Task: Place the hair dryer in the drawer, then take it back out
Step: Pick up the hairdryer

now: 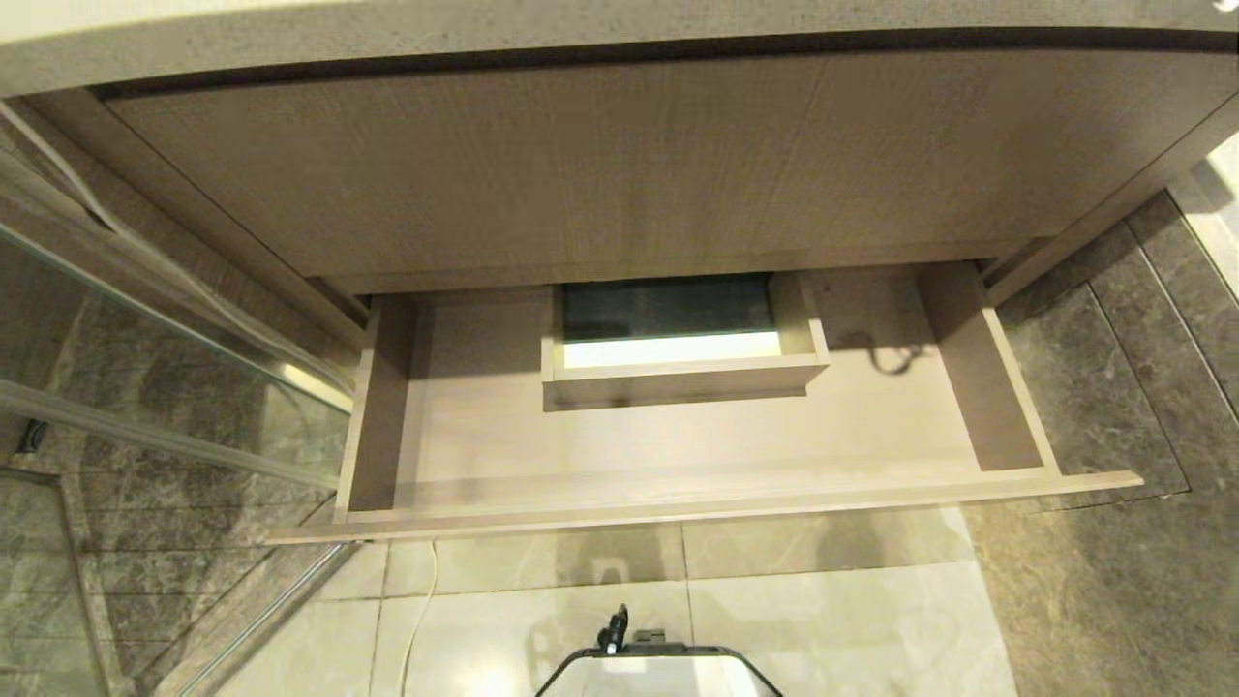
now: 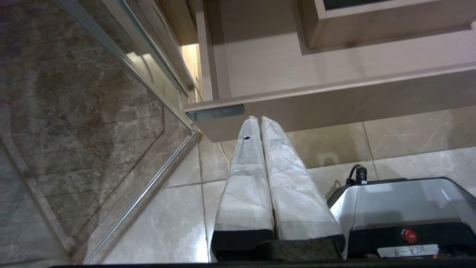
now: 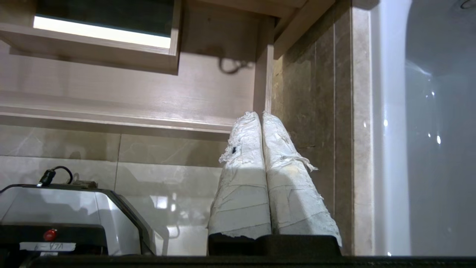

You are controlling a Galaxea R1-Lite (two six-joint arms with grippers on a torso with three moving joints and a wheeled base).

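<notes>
The wide light-brown wood-grain drawer (image 1: pixel 697 503) stands pulled out under the counter. Its floor is bare apart from a boxed rectangular cutout (image 1: pixel 678 378) at the back middle and a small dark loop (image 1: pixel 895 360) near the back right. The hair dryer is out of view. Neither arm shows in the head view. My left gripper (image 2: pixel 259 118) is shut and empty, low in front of the drawer's left front corner (image 2: pixel 334 108), just below the dark label (image 2: pixel 215 112). My right gripper (image 3: pixel 259 113) is shut and empty, below the drawer's right end (image 3: pixel 130 93).
A glass shower panel (image 1: pixel 145 387) with a metal rail stands to the left of the drawer. A dark stone wall (image 1: pixel 1113 387) is on the right, with a white fixture (image 3: pixel 427 130) beyond it. My base (image 1: pixel 658 668) sits on the pale floor tiles, beside a thin white cable (image 1: pixel 421 620).
</notes>
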